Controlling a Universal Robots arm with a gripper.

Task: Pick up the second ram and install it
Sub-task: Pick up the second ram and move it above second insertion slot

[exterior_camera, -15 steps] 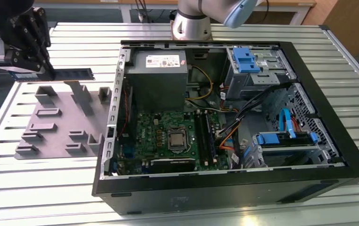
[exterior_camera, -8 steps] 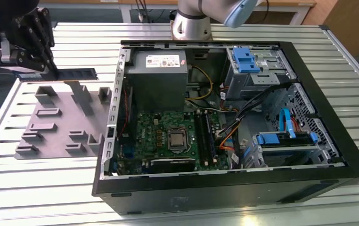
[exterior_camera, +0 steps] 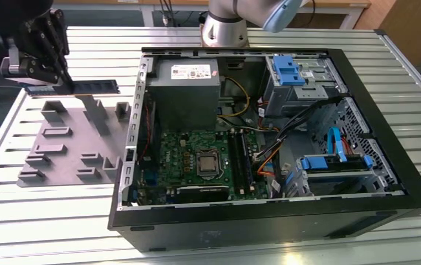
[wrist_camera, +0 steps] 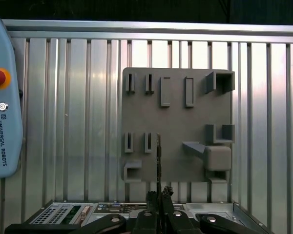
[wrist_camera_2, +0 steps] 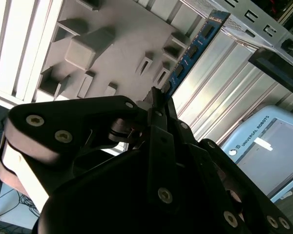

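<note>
My gripper [exterior_camera: 62,81] hangs at the exterior view's far left, above the back edge of the grey fixture [exterior_camera: 67,146], and is shut on the second ram [exterior_camera: 96,86]. The ram is a thin dark green-blue strip, held level and clear of the fixture, pointing toward the open computer case [exterior_camera: 387,165]. In the second wrist view the ram [wrist_camera_2: 195,46] sticks out from between the closed fingertips [wrist_camera_2: 161,114]. In the first wrist view the ram [wrist_camera: 158,156] shows edge-on above the fixture [wrist_camera: 178,122]. The green motherboard [exterior_camera: 188,149] lies inside the case, with its long black slots to the right of the processor.
The case holds a grey power supply [exterior_camera: 184,83], blue drive brackets [exterior_camera: 291,69] and loose cables. The arm's base [exterior_camera: 224,30] stands behind the case. A light blue teach pendant [wrist_camera: 2,97] lies on the ribbed metal table [exterior_camera: 56,221] beside the fixture.
</note>
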